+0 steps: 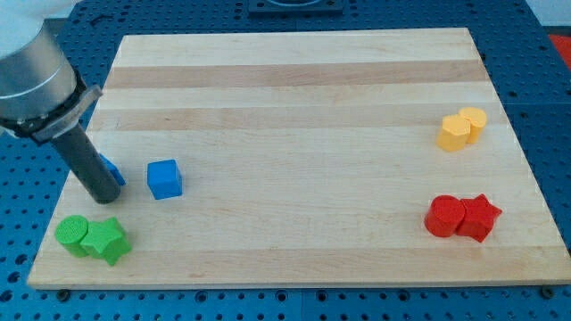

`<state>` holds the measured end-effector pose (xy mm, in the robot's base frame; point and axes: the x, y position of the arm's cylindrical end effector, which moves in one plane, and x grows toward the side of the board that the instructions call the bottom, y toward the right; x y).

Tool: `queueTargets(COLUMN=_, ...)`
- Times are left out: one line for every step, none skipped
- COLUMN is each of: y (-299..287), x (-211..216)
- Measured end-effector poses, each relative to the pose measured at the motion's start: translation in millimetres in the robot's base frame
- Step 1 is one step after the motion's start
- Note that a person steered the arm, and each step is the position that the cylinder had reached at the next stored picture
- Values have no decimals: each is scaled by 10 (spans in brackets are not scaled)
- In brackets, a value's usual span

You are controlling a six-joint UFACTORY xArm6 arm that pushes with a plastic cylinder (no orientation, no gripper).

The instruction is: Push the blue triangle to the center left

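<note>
The blue triangle lies near the board's left edge at mid height, mostly hidden behind my rod. My tip rests on the board just in front of it, on its lower left side, touching or nearly touching it. A blue cube sits a short way to the right of the triangle.
A green cylinder and a green star sit together at the lower left. A yellow pair sits at the right, a red cylinder and red star at the lower right. The wooden board lies on a blue pegboard.
</note>
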<state>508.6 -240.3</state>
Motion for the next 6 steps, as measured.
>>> queueTargets(y=0, x=-201)
queueTargets(y=0, x=-394)
queueTargets(y=-38, x=-543)
queueTargets(y=-78, x=-655)
queueTargets(y=-81, x=-738)
queueTargets(y=-78, x=-752)
